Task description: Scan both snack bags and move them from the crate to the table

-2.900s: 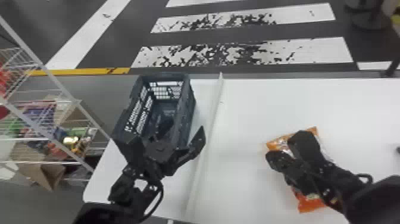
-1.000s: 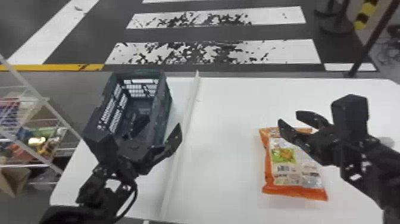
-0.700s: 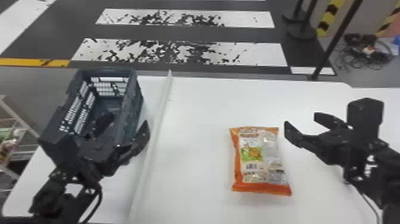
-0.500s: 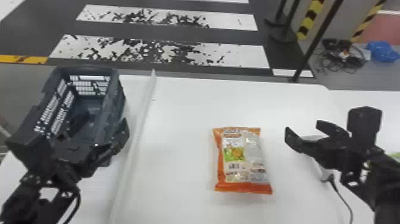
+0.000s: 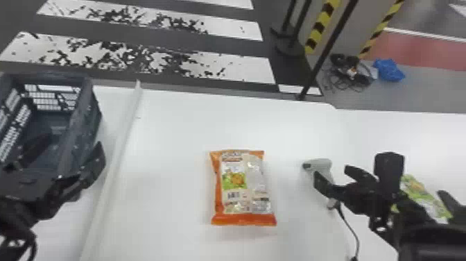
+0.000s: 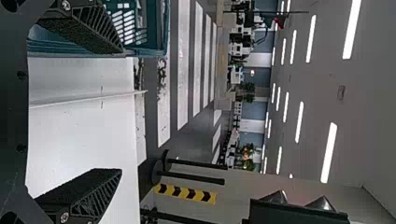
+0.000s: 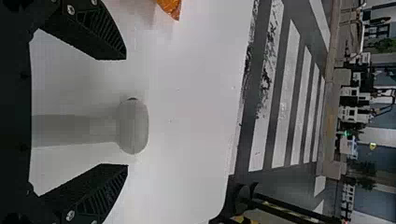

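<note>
- White crosswalk bars on dark floor beyond; ahead, a white table (image 5: 294,128), crossed by a pale raised strip (image 5: 118,156).
- Dark crate (image 5: 86,128) at far left, past the strip, partly behind the left gripper (image 6: 119,111). Fingers there spread wide, with nothing between.
- Orange snack bag (image 5: 242,187) flat on the table, between strip and scanner (image 5: 320,163), barcode side up.
- Green snack bag (image 5: 421,194) farther right, partly hidden behind the right arm (image 5: 385,198); probably the second of the pair.
- Right gripper (image 7: 126,112) by the scanner, fingers apart to either side of the grey handle, not closed on it.
- Progress, as judged: moving part apparently done, both bags out of the crate and on the table.
- Scanning harder to call. No sign on either bag of having been read; cannot tell for green, orange likely still due.
- Next, probably: close on the handle, lift, aim at the orange bag's barcode. Mind the trailing cable (image 5: 352,225).
</note>
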